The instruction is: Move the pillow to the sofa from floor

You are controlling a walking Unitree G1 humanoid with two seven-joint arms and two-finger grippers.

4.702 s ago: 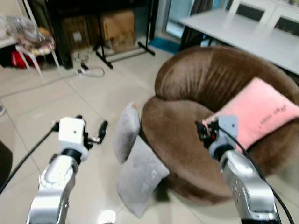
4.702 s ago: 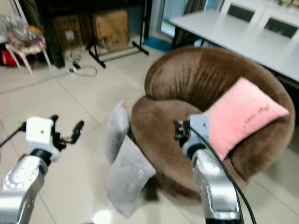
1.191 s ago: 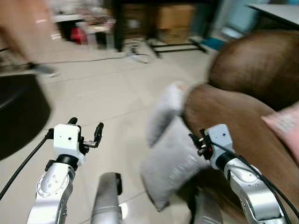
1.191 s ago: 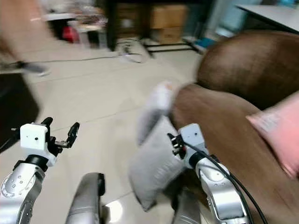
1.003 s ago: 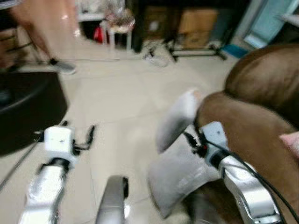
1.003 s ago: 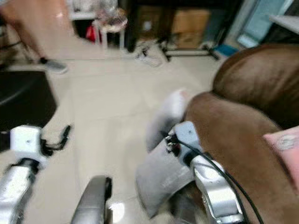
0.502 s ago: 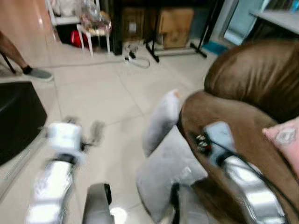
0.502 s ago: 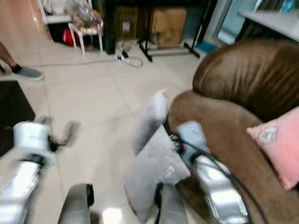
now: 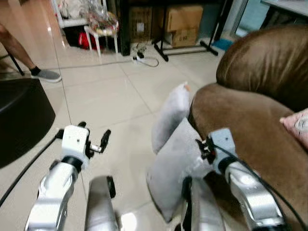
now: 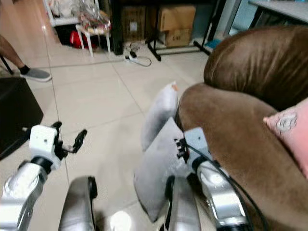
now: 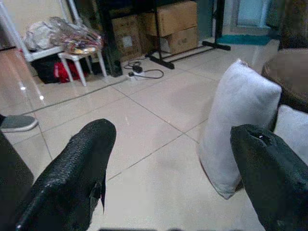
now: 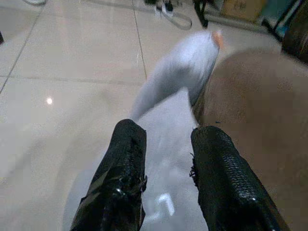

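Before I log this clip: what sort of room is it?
Probably a home living room: a round brown sofa with a pink cushion, grey pillows leaning against it on a tiled floor, and cardboard boxes behind.

1. Two grey pillows (image 10: 156,168) lean against the brown sofa (image 10: 240,115).
2. Right gripper (image 10: 180,148) sits at the nearer pillow's upper edge.
3. Left gripper (image 10: 72,139) hovers over floor tiles (image 10: 101,96), fingers parted.
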